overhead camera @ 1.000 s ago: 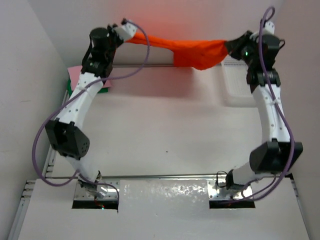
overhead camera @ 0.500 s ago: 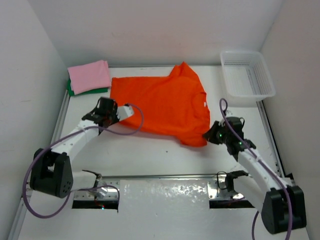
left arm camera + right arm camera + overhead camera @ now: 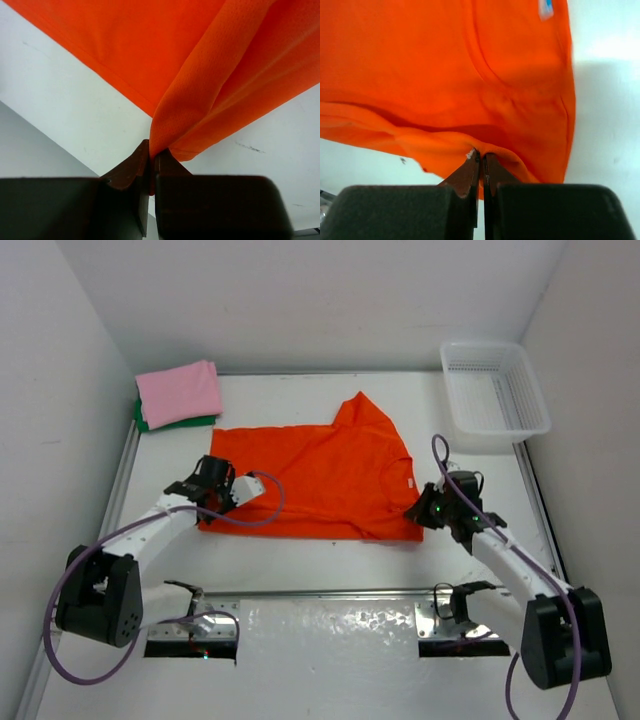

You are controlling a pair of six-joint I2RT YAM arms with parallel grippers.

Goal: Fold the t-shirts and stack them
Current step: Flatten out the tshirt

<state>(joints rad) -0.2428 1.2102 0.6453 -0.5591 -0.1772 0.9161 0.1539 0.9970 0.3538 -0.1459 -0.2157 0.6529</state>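
Left gripper point(image 3: 151, 155) is pinched tight on a bunched fold of the orange shirt point(image 3: 200, 60), cloth coming up right btwn the two dark fingers. Right gripper point(image 3: 481, 157) is likewise clamped on the shirt's near edge point(image 3: 445, 65), w/ a small pale tag point(image 3: 546, 9) showing farther up the cloth. From above, left gripper point(image 3: 205, 502) sits at the shirt's near-left corner and right gripper point(image 3: 415, 512) at its near-right corner, both low at the table point(image 3: 300, 575). Table is plain white, boxed in by white walls point(image 3: 300, 300) on the left, back and right. A white lattice basket point(image 3: 498, 428) stands in the far-right corner. In the far-left corner a folded pink shirt point(image 3: 180, 390) lies on top of a folded green shirt point(image 3: 150, 423), only the green's edges peeking out. Orange shirt point(image 3: 320, 480) lies mostly flat mid-table, roughly rectangular, one sleeve sticking out toward the back, near edge a bit rumpled by the right gripper; it's just beside the pink/green stack, not touching as far as can be told. Vs a sec ago: the shirt was held stretched in the air at the back btwn raised arms; now it's down. Vs half a sec ago: left gripper and the shirt have come closer to the near edge, and the sleeve is farther from the back wall.
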